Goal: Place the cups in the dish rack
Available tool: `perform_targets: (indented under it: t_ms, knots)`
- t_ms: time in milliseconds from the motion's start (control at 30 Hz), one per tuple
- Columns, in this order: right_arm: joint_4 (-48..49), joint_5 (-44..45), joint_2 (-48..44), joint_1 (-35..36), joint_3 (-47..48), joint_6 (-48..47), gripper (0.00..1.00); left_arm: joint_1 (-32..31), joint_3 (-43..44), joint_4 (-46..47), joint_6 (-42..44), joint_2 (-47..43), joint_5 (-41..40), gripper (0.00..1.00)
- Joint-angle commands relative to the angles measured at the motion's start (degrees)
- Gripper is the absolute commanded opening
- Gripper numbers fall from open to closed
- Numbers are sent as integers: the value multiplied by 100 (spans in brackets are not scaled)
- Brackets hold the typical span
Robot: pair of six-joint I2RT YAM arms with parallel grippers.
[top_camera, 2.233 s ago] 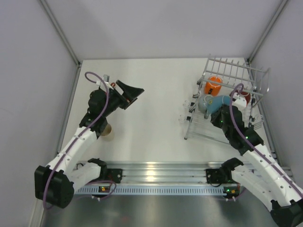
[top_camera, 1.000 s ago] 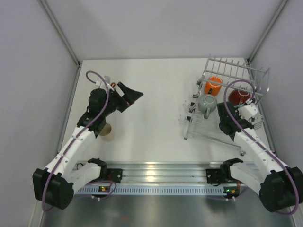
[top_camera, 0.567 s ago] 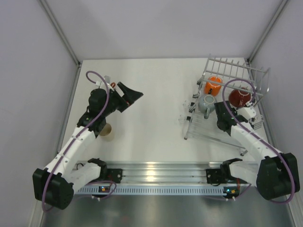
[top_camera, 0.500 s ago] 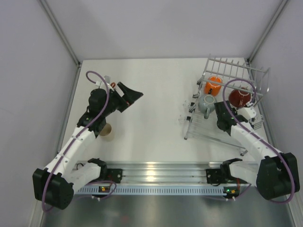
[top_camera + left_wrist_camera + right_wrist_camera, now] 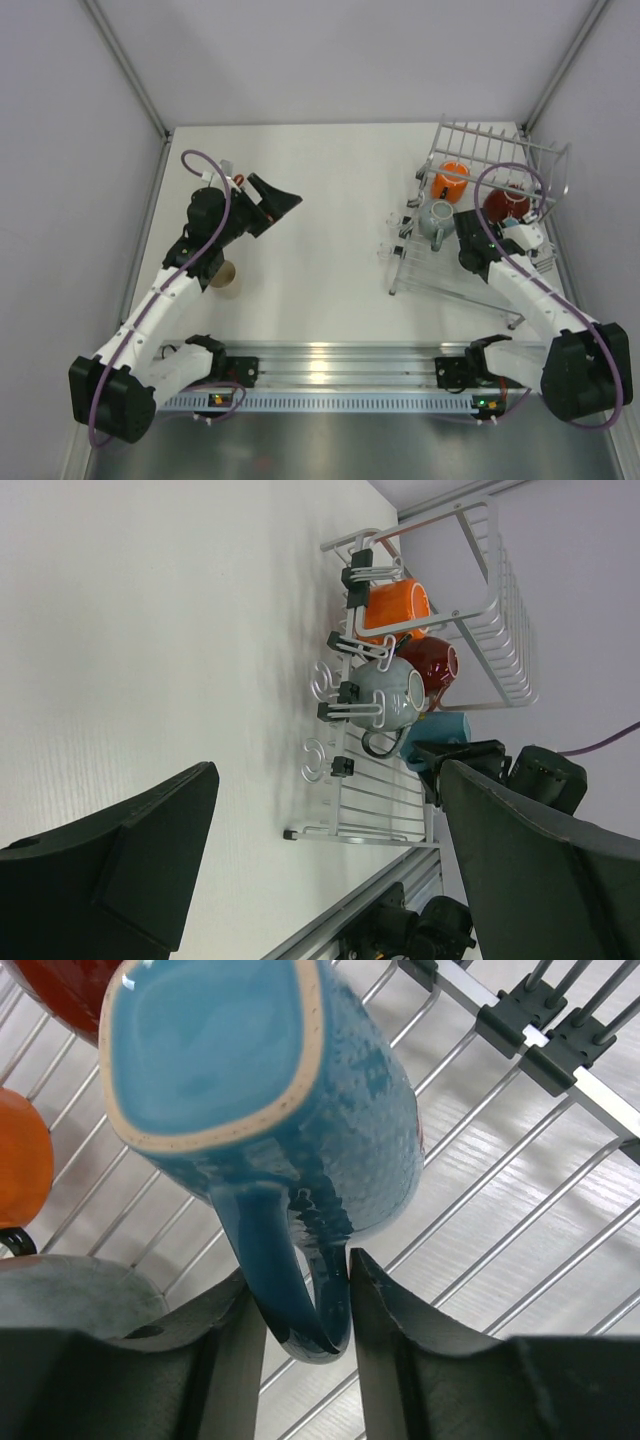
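Observation:
The dish rack (image 5: pixel 482 152) stands at the far right. In it sit a bright orange cup (image 5: pixel 450 181), a grey cup (image 5: pixel 438 217) and a dark red cup (image 5: pixel 503 205). A light blue cup (image 5: pixel 260 1070) lies bottom-up on the rack wires (image 5: pixel 520 1160). My right gripper (image 5: pixel 300 1290) has its fingers on either side of that cup's handle, touching it. A cream cup (image 5: pixel 228 277) stands on the table beside the left arm. My left gripper (image 5: pixel 278 205) hovers wide open over the left half of the table, holding nothing.
The rack's upright tines (image 5: pixel 505 630) rise behind the cups. Grey walls close in the table on the left, back and right. A metal rail (image 5: pixel 330 375) with the arm bases runs along the near edge.
The right arm lowered the light blue cup into the rack beside the grey and dark red cups. Its wrist turned a good way. The left arm has stayed still.

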Motion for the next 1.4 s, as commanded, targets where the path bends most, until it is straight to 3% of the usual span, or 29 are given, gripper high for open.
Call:
perform_targets:
  t_ms: [0,267,467,767,867,1000,1233,1367]
  knots:
    - [-164,159,-174,-104,325,219,40,25,71,78,34,-68,-23,98]
    - [-76,-228,-252,-95,237,62,46,25,114,-18,227,-77,-31,98]
    - [55,-184,-691,-95,123,-490,46,25,580,-859,867,-50,-321,96]
    - [197,-640,-1710,-95,-62,-1669,45,25,1714,-2215,1879,117,-1683,96]
    - [187,-912,-2140,-95,-115,-2011,45,33,1995,-2549,1950,301,-2508,95]
    - [267,-1107,-2704,-95,-45,-2575,44,279,2574,-3059,1530,740,-2932,92]
    - [-23,-914,-3390,-95,350,-3024,44,1639,2602,-3209,150,978,-2756,87]
    - [82,-1054,-3724,-95,456,-3182,43,1721,2690,-3349,-457,1170,-3089,88]
